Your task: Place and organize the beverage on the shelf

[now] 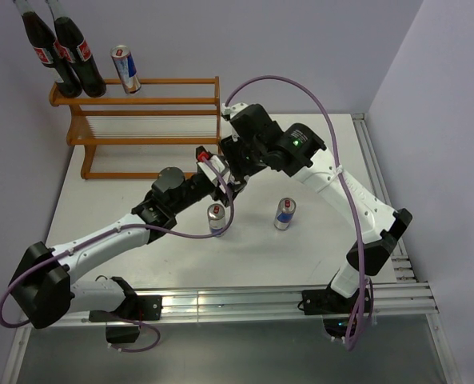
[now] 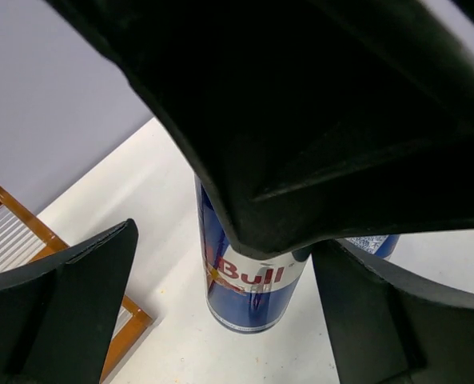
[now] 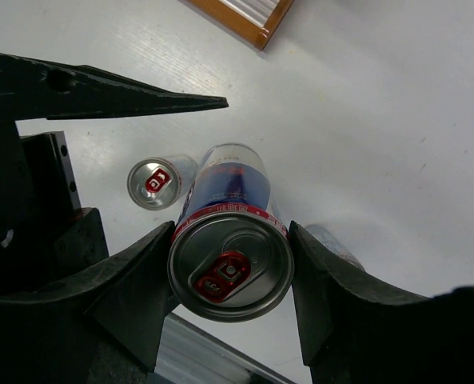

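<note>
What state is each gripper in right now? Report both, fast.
Left gripper: open, holding nothing.
Right gripper: closed on a blue-and-silver can.

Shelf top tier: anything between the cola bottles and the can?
Nothing. In the top view, the top tier of the shelf is bare between the nearer cola bottle and the can.

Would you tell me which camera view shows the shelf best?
The top external view: the whole shelf shows, with two bottles and a can on top. Each wrist view catches only a wooden corner.
</note>
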